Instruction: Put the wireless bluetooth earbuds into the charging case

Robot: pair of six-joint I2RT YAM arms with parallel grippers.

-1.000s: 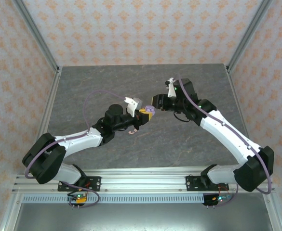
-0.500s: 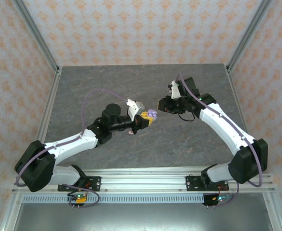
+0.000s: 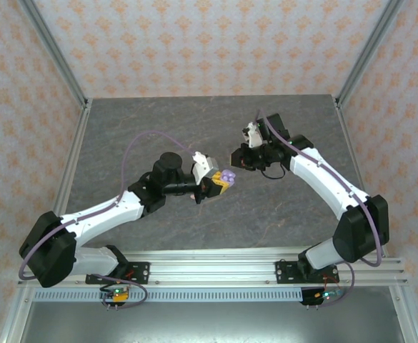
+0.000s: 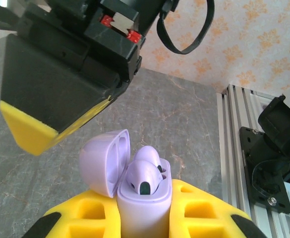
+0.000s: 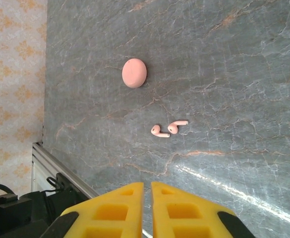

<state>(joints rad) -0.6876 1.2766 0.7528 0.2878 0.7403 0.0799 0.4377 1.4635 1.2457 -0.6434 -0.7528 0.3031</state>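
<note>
Lilac case (earbuds seated inside) clamped by left gripper; right gripper closed.

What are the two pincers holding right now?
Left pincer: closed on the open lilac rounded plastic charging case.
Right pincer: closed, holding nothing.

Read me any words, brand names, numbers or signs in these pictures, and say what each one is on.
No text can be read.
The lilac charging case, the pink case and the two pink earbuds show no print.
Any marking on the small circuit boards below the arm bases is too small to read.
</note>
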